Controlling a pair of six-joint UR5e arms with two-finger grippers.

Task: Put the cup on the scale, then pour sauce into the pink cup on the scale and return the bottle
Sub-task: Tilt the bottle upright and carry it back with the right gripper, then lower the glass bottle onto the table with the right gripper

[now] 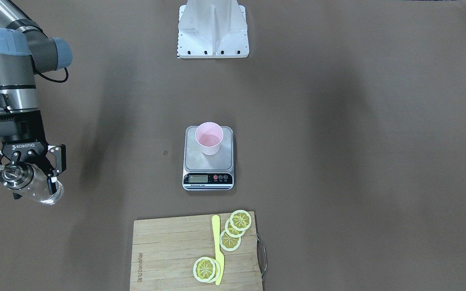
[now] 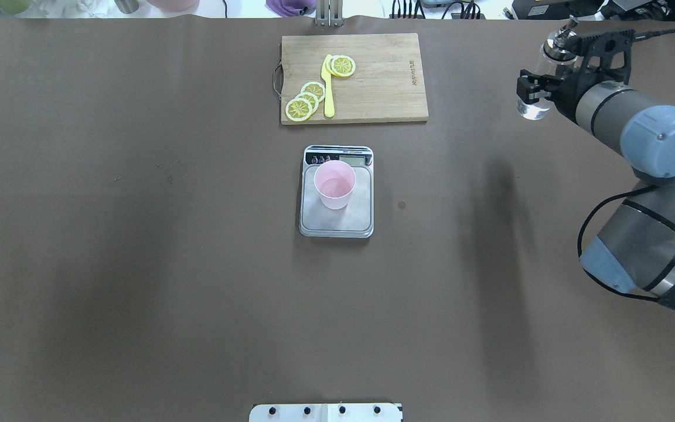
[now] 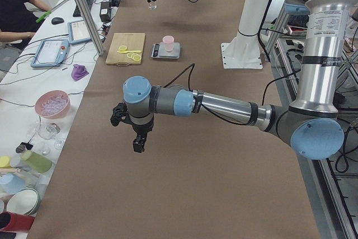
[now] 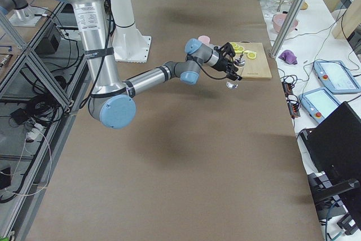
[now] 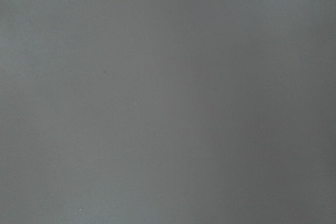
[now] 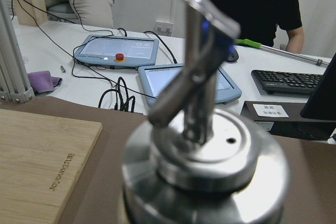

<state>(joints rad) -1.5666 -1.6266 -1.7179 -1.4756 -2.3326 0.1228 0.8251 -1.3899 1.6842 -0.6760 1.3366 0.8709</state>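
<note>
Bottle (image 1: 46, 193), clear glass with a silver pourer cap and black collar: we find it clamped between the fingers of the right gripper (image 1: 28, 180), which closes on its body from both sides; it sits tilted, cap leaning away from the base, out toward the robot's right end of the table (image 1: 338, 161) and well apart from the scale (image 1: 194, 161). Its base is clear of the table. Cup (image 1: 209, 138), pale pink, upright, mouth open to the top: it stands on the steel platform of the scale, toward the edge away from the display, near the middle of the table. Left gripper (image 3: 137, 147): it hangs above bare table on the robot's left, fingers pointing down, nothing visible in it; how far it stands open we cannot tell, and its own wrist camera shows only the brown surface. Cutting board (image 1: 168, 250), wooden, lies beyond the scale on the operators' side, carrying lemon slices (image 1: 241, 220) and a yellow knife (image 1: 218, 250). From the right wrist we note, past the pourer, a seated person (image 6: 254, 3) in a black shirt and two tablets (image 6: 115, 51) on a white bench
</note>
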